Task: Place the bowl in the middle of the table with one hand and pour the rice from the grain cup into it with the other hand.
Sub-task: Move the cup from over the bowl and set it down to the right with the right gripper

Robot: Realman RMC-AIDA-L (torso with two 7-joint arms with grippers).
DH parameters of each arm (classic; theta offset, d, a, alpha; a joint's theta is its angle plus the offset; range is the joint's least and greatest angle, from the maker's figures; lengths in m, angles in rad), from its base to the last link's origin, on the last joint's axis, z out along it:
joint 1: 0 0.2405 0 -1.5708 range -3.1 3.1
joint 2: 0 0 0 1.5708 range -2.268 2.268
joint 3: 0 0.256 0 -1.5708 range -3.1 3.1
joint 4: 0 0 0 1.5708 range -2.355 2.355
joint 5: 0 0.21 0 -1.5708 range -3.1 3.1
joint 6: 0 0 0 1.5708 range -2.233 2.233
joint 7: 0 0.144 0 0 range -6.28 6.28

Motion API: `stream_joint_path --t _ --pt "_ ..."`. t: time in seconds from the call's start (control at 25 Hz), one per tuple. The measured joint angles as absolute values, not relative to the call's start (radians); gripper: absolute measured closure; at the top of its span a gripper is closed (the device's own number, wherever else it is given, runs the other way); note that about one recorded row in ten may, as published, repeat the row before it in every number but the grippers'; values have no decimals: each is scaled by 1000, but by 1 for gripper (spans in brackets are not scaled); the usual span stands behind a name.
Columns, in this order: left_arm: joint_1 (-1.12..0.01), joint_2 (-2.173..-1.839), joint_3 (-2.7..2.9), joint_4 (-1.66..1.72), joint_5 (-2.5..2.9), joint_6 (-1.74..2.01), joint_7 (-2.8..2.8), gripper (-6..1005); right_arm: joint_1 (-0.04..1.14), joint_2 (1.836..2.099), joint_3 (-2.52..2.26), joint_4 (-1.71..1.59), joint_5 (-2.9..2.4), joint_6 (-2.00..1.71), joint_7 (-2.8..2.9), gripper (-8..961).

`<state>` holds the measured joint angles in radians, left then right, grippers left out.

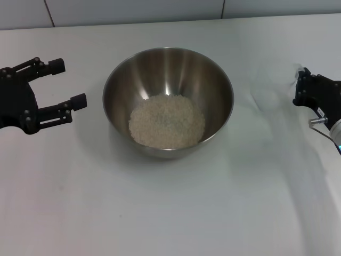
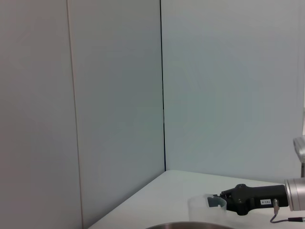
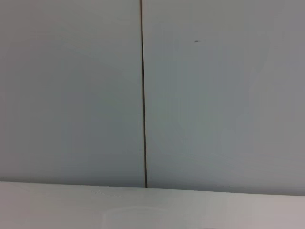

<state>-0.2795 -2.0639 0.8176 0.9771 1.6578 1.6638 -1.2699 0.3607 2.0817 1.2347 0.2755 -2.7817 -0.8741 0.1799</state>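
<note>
our left gripper [image 1: 59,84] hangs wide open with nothing between its fingers, just off the side of the bowl [image 1: 168,101] and apart from it. our right gripper [image 1: 299,85] sits well out on the bowl's other side; the left wrist view shows it against the grain cup [image 2: 206,209], its jaws apparently closed on the cup's handle side, though we cannot make out the contact itself. the cup stands upright, mouth up, long axis vertical, and looks empty. between the two grippers, the bowl rests open side up near the middle of the table [image 1: 170,213], and the rice [image 1: 167,121] lies as a low heap on its bottom. we judge both steps done: bowl placed, rice poured. what may be left is releasing the cup and drawing the arms back.
</note>
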Motion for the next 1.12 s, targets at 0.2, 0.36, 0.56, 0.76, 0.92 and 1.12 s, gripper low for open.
stream_joint_path --t 0.2,0.36,0.56,0.76,0.92,1.12 --pt "-280 -2064 818 977 1658 1664 -1270 174 368 2082 1234 266 -2788 -874 180 945" --pt "-282 -2063 818 977 1659 1662 -1270 174 373 2081 1238 266 -2787 -862 188 939" --pt "-285 -2063 818 977 1659 1664 -1270 174 388 2079 1249 262 -2782 -803 219 916" --pt "-288 -2063 817 981 1658 1664 -1270 174 387 2079 1250 263 -2781 -807 222 892" --pt "-290 -2062 817 978 1659 1661 -1270 174 386 2079 1250 265 -2782 -809 218 622" --pt "-290 -2062 815 977 1660 1659 -1270 174 381 2080 1250 266 -2782 -825 217 439"
